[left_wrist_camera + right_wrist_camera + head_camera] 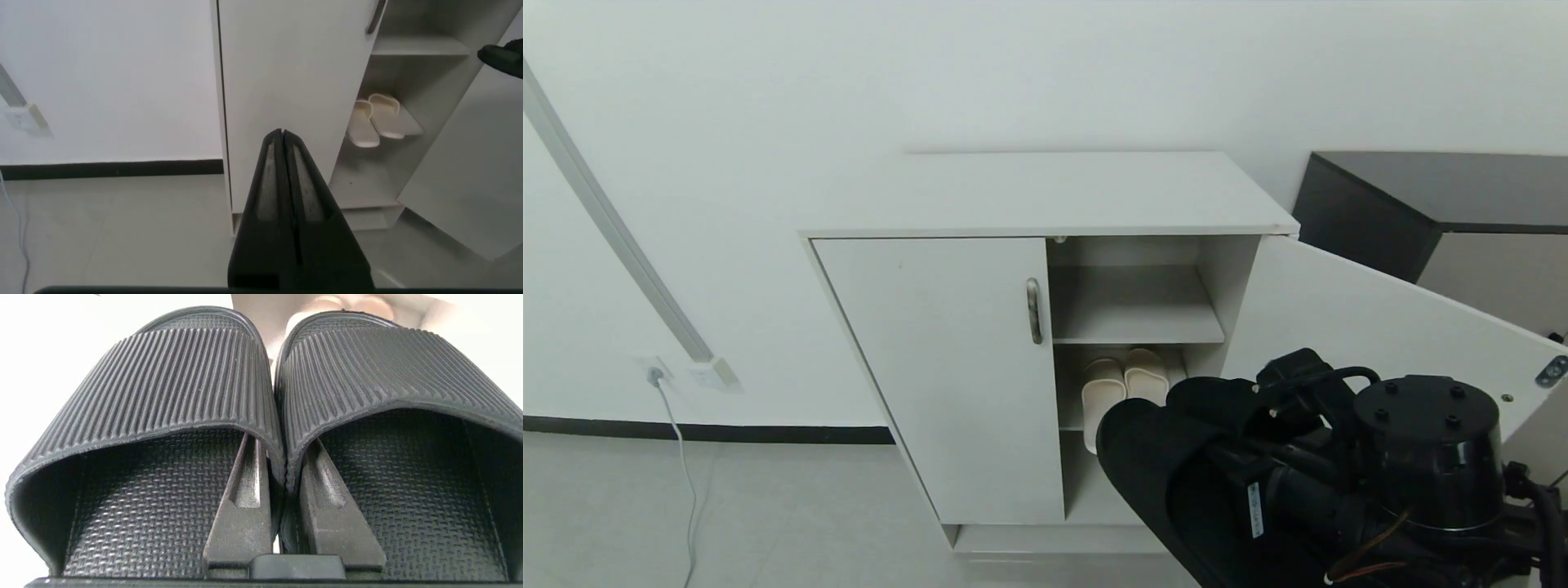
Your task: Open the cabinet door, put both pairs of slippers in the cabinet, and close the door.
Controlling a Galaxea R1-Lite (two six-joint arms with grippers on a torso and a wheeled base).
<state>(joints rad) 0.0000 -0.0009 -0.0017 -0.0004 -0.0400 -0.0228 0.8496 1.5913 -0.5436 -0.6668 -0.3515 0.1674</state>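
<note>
Both black slippers (163, 392) clamped in R pincer (282, 461); L pincer (282, 137) fully closed

White wall (1045, 73), blk skirting (703, 429), grey floor (809, 506); dark unit (1364, 212) far rt.

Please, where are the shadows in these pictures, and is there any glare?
Head view: soft even light, no glare; cabinet interior shaded around the pale slippers. Right wrist view: black slippers dark under their straps. Left wrist view: left gripper dark against pale floor.
</note>
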